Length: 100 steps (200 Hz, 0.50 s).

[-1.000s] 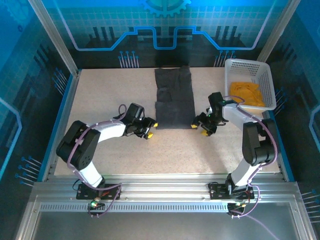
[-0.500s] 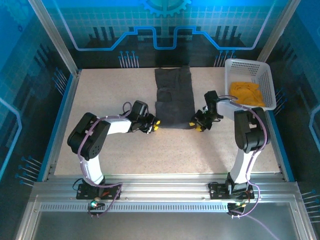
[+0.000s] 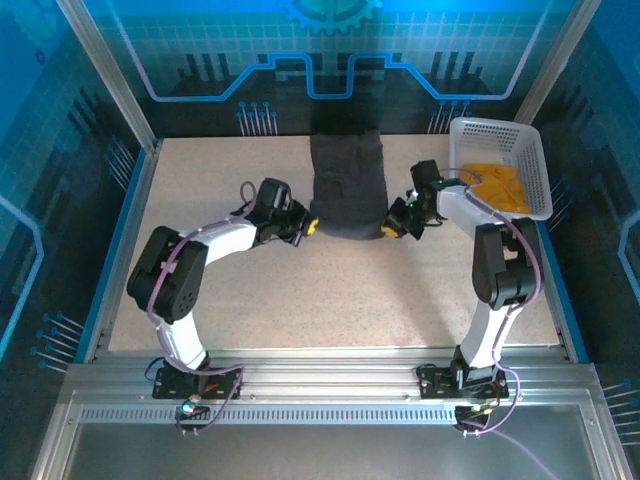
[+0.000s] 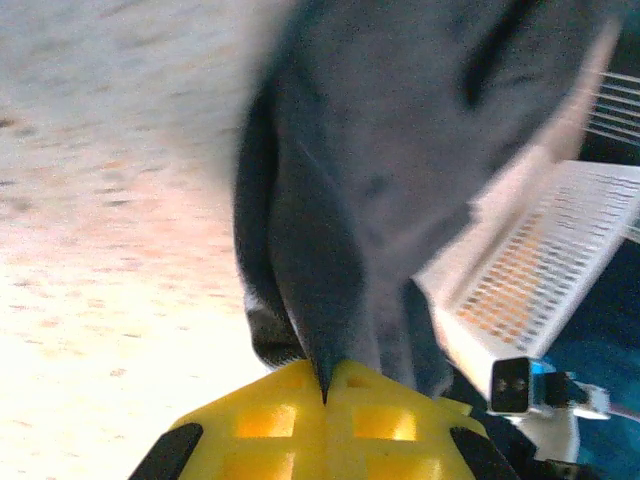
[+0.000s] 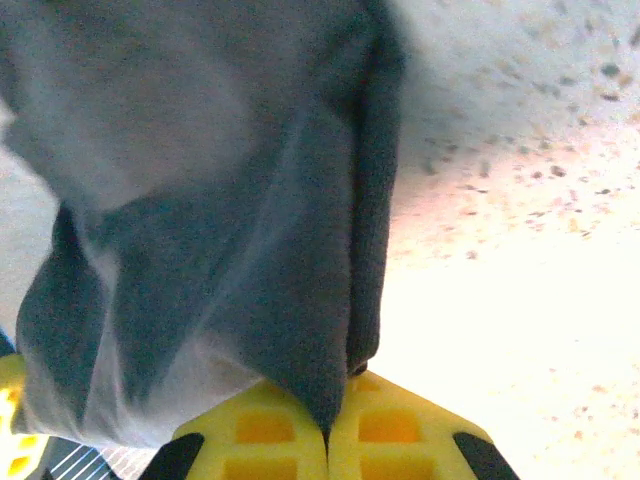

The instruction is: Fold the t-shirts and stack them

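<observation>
The dark charcoal-grey t-shirt [image 3: 346, 186] lies folded into a narrow strip at the back middle of the table, its near end lifted. My left gripper [image 3: 309, 226] is shut on that near end's left corner, and my right gripper [image 3: 388, 230] is shut on its right corner. Through the left wrist camera the grey cloth [image 4: 380, 180] runs down into the closed yellow fingers [image 4: 270, 420]. The right wrist view likewise shows cloth [image 5: 220, 230] pinched between the yellow fingers [image 5: 400, 430]. The orange-yellow t-shirt [image 3: 497, 185] sits crumpled in the basket.
The white lattice basket [image 3: 532, 150] stands at the back right, close to my right arm. Blue rails edge the speckled table [image 3: 340, 300] left and right, and a metal frame runs along the near side.
Both grippers closed on the near corners of the grey t-shirt and moved toward the back, lifting its near end so the strip looks shorter.
</observation>
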{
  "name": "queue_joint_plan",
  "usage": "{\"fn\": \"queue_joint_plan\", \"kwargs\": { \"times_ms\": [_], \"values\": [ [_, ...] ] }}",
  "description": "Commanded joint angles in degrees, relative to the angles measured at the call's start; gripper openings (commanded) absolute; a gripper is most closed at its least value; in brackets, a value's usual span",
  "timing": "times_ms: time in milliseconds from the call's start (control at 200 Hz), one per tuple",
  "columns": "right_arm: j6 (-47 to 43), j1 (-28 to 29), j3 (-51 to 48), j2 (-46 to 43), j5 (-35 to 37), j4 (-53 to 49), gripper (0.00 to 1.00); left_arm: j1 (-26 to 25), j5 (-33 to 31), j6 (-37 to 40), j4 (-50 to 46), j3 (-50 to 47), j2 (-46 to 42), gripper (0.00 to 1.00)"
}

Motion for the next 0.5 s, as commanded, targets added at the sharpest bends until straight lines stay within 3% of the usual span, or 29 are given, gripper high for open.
{"fn": "queue_joint_plan", "kwargs": {
  "times_ms": [0, 130, 300, 495],
  "values": [
    [-1.32, -0.31, 3.77, -5.08, 0.72, -4.72, 0.00, 1.08, -0.19, 5.72, -6.26, 5.07, -5.88, 0.00],
    [-1.25, 0.67, 2.06, -7.50, -1.41, -7.42, 0.00, 0.95, 2.80, 6.65, -10.81, 3.38, -9.26, 0.00],
    [-0.13, 4.26, -7.95, -13.66, -1.92, -7.99, 0.00, -0.07, 7.82, 7.50, -14.18, -5.80, -15.54, 0.00],
    [2.28, 9.46, -23.70, -24.52, -3.42, -9.31, 0.00, -6.15, 12.54, 9.62, -21.46, -17.75, -23.73, 0.00]
  ]
}}
